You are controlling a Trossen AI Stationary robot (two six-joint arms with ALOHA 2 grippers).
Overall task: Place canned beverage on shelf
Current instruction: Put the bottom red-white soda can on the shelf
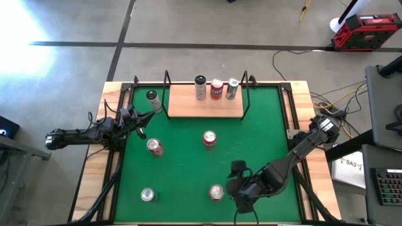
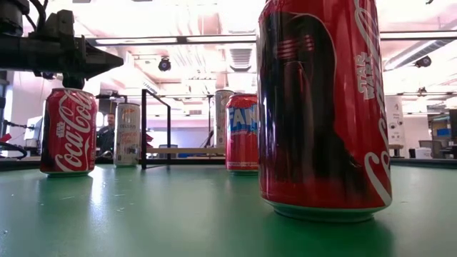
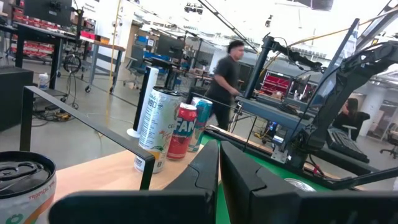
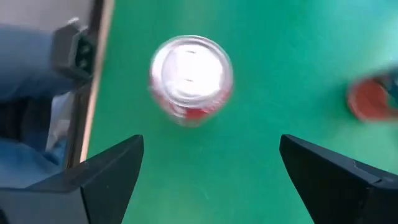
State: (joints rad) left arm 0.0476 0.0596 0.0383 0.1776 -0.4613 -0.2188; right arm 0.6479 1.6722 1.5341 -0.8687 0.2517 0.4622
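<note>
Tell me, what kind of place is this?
Probably a robotics lab or workshop: a bare concrete floor, a red tool case beside it, and workbenches with a person walking past.

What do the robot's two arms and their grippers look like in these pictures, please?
Both arms are dark, nearly black, jointed tubes. The left arm carries loose black cables along its length; the right arm has a paler grey joint near its base. The left gripper and right gripper each have two matte black, wedge-shaped fingers.

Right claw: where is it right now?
High view: the right claw, open, hovers over the green mat near its front edge, right of centre, just beside the red can standing there.
</note>
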